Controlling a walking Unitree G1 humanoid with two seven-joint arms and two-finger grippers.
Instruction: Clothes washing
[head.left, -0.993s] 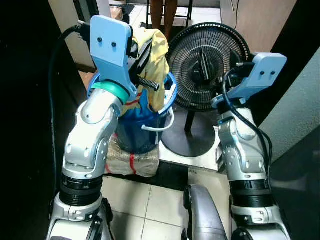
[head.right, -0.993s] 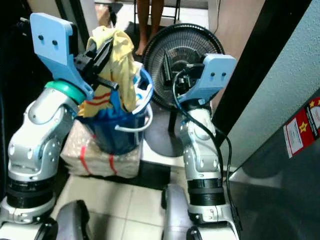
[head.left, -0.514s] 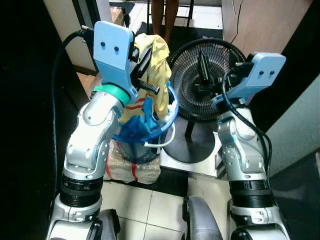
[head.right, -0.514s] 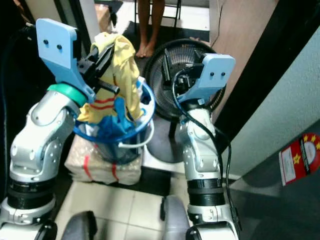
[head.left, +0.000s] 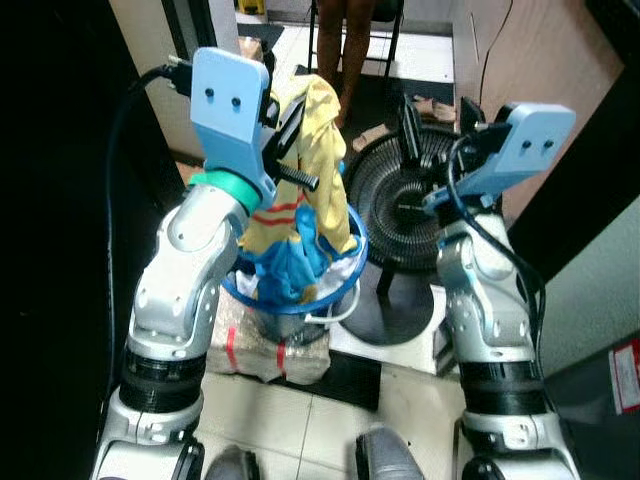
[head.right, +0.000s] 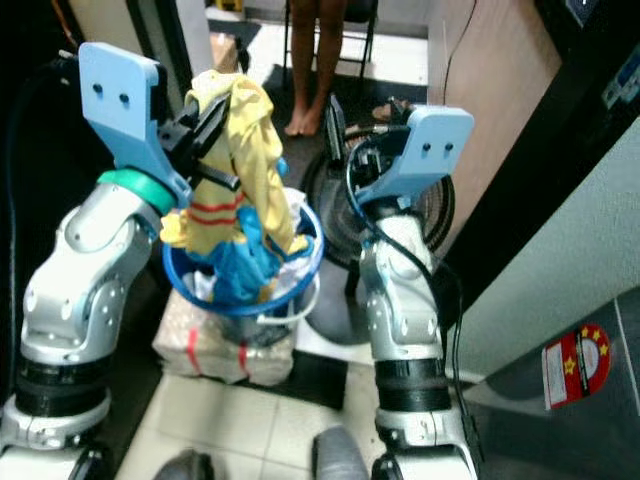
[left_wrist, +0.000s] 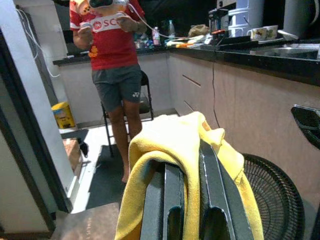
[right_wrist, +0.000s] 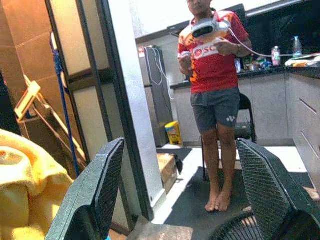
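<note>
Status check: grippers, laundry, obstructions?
Left gripper shut on yellow cloth garment, lifted above blue plastic laundry basket. Right gripper open, empty. Black floor fan adjacent.

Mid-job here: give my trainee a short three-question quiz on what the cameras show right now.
1. True or false: the left pincer is shut on the yellow cloth.
2. What stands beside the blue basket? A) fan B) ladder C) stool
3. Fill in: the right pincer is ____.

Key: 1 true; 2 A, the fan; 3 open, holding nothing.
</note>
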